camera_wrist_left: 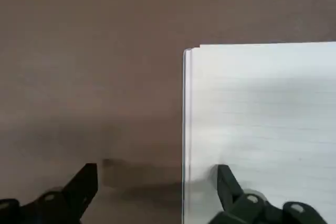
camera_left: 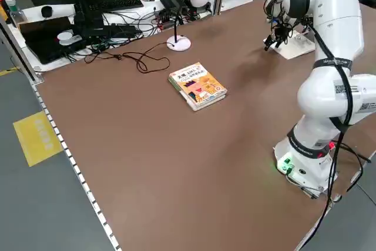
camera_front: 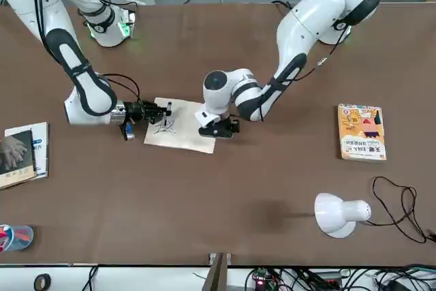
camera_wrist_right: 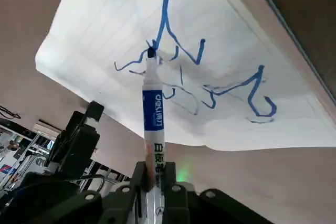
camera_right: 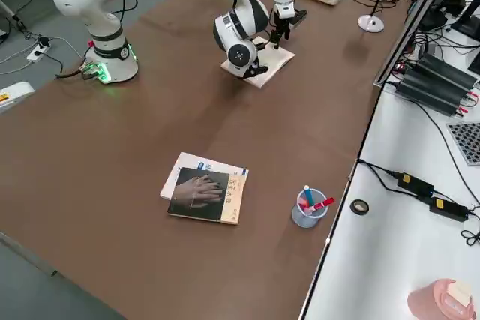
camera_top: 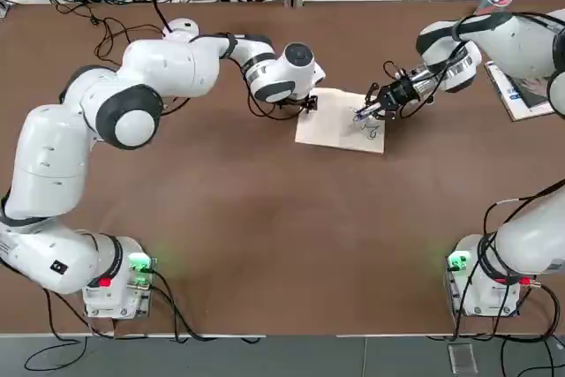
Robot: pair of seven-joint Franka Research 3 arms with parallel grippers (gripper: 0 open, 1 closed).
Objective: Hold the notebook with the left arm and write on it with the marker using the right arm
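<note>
A cream-white lined paper notebook [camera_top: 341, 121] lies flat on the brown bench [camera_top: 265, 236], scrawled with blue ink. The right end effector [camera_wrist_right: 155, 174] is clamped on a slim white marker [camera_wrist_right: 153, 103], tip touching the page. The left end effector [camera_wrist_left: 157, 182] stands apart, one finger on the page's edge.

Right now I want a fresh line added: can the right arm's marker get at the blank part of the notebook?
Probably yes: the right gripper holds the marker tip-down on the notebook; the left gripper only straddles its far edge.

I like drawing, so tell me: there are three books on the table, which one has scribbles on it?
The pale open notebook in the middle, with blue scribbles under the marker tip. The yellow cartoon book and the dark-covered book lie closed, off to the sides.
</note>
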